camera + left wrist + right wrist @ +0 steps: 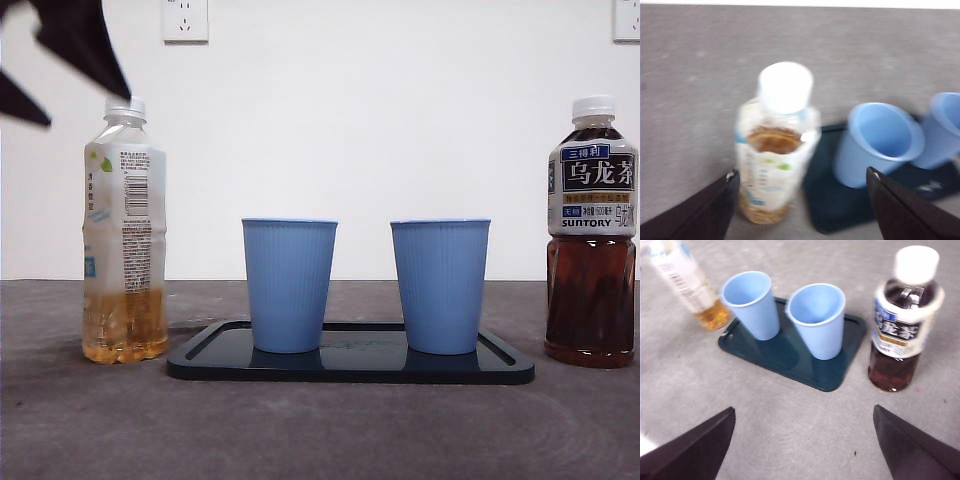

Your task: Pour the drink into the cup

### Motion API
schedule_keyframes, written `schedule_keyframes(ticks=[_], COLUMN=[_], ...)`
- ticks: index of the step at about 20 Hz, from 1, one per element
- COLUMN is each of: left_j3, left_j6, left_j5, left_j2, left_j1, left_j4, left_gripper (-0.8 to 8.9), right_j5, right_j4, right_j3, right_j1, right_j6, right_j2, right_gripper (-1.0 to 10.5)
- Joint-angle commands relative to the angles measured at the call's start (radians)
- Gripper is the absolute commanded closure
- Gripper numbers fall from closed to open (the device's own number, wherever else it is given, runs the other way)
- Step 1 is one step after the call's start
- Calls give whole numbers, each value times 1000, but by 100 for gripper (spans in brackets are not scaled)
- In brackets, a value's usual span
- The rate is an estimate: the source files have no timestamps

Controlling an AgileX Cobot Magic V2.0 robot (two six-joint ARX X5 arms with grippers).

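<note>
Two claws released: left claw (800, 200) hovers above upright pale, white-capped plastic tea bottle (775, 150) near surface's (100, 420) left edge; right claw (802, 440) waits.

The grey table (320, 430) has a matte, faintly mottled surface. A dark rectangular tray (350, 366) lies flat on it near the middle. To the left of the tray stands a capped, white-labelled bottle (124, 232) with amber drink low in it. To the right stands a capped Suntory oolong tea bottle (591, 233), nearly full of dark tea. Both bottles are upright, apart from the tray.
</note>
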Motion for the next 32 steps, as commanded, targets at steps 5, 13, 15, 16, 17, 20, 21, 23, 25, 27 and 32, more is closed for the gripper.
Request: schedule_keyframes(ticks=[5,13,15,16,17,20,21,23,25,27,32], left_j3=[203,273,273,273,273,273,273,273,273,273,227], left_j6=[-2,60,60,62,85,97,97,97,97,97,138], left_j5=[195,361,361,361,361,361,361,361,361,361,351], left_j2=[-93,-138,-138,-136,-135,-135,-135,-136,-136,-136,-158], left_j1=[-40,-45,-45,-45,-45,-45,-45,-45,-45,-45,-2], left_j4=[-320,-489,-488,-489,-490,-488,-487,-488,-488,-488,-436], left_gripper=[408,408,410,469,700,790,789,789,789,789,801], right_j5=[-114,-175,-175,-176,-175,-173,-173,-172,-172,-172,-172], right_j4=[11,12,12,11,11,18,18,18,18,18,18], right_j3=[10,10,10,10,10,10,10,10,10,10,10], right_j1=[5,5,5,5,5,5,5,5,5,5,5], right_j6=[-48,-47,-46,-42,-43,-39,-40,-40,-40,-40,-40], right_j2=[2,2,2,2,2,2,2,2,2,2,2], right_gripper=[507,507,507,543,799,929,929,929,929,929,929])
